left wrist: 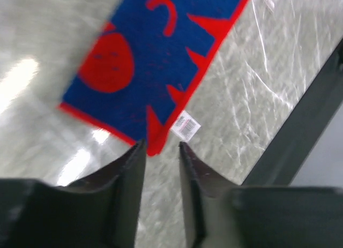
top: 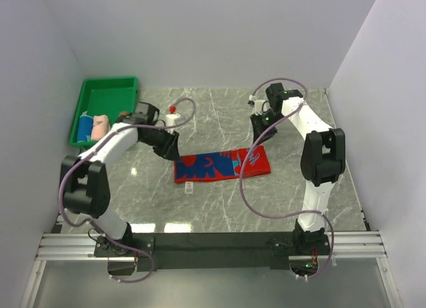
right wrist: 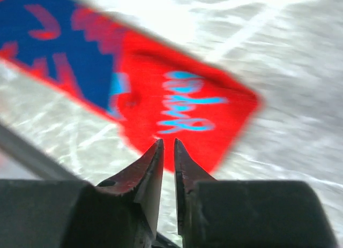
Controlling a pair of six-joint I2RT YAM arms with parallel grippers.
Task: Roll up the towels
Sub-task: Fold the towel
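Grey marble table (top: 219,208) carries a flat red-and-blue towel (top: 223,164); left gripper (left wrist: 161,145) hovers above its left corner, right gripper (right wrist: 168,142) its right end, both jaws narrowly apart.

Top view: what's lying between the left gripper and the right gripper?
The red-and-blue patterned cloth towel, spread flat on the marble table, one end by the left gripper, the other by the right gripper. The top view shows it.
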